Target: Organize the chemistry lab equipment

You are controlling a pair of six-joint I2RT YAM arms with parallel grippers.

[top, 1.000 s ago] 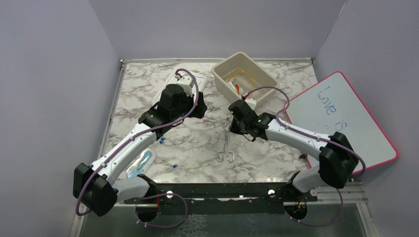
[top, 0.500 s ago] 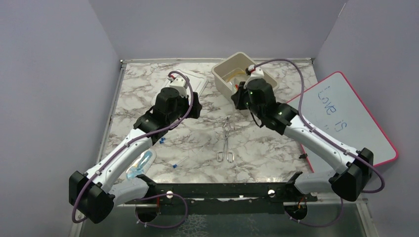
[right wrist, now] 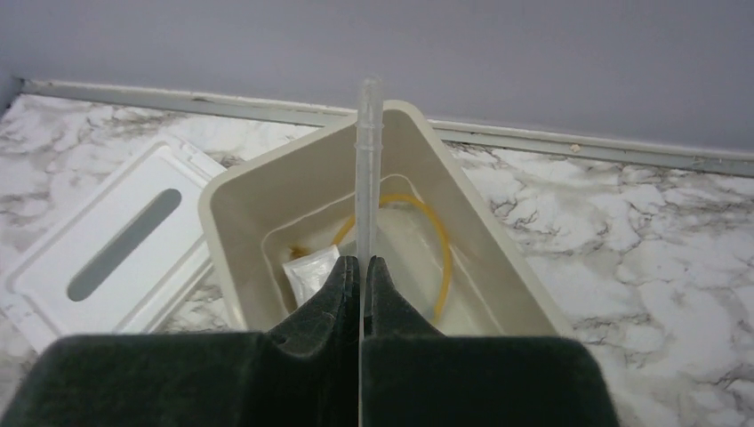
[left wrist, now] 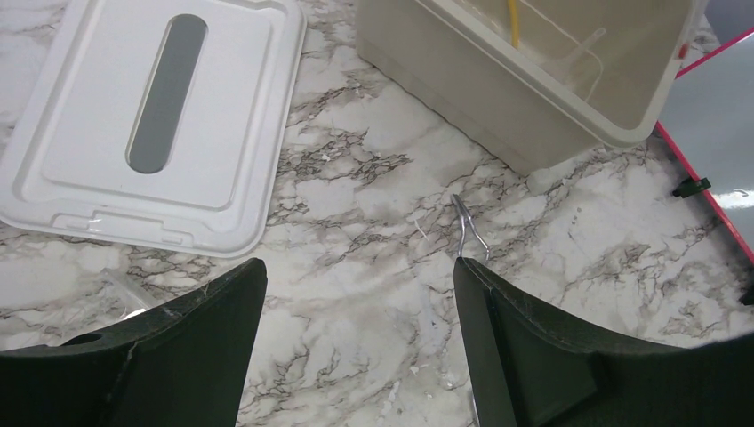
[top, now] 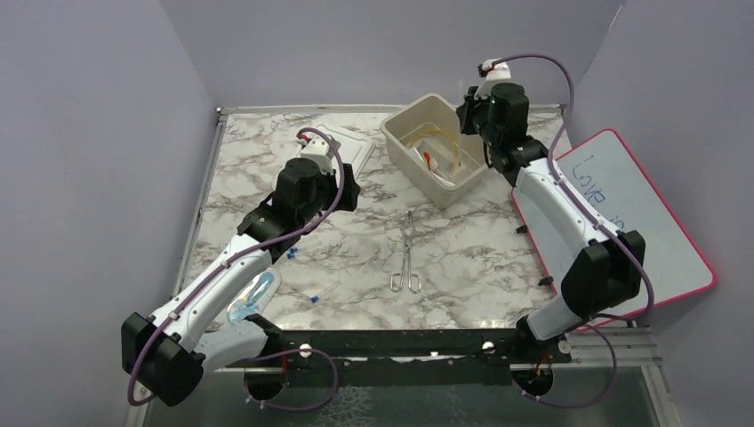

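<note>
Jaws of our right gripper (right wrist: 363,264) pinch a thin clear plastic pipette (right wrist: 367,151) above the beige tub (right wrist: 233,182) holding the amber rubber tubing coil (right wrist: 443,258); our left gripper (left wrist: 356,298) hangs spread over the marble bench (left wrist: 373,227).

- Light is even, soft and fairly bright. It comes from overhead, and shadows are faint.
- The left gripper (left wrist: 356,264) looks dark and soft-edged, while the marble table (left wrist: 373,302) between its fingers is sharp.
- The right gripper (right wrist: 363,263) is near-black and blurred, but the clear pipette (right wrist: 367,160) it pinches stays crisp.
- Right of the left gripper, the whiteboard (left wrist: 711,116) shows a dull grey sheen.
</note>
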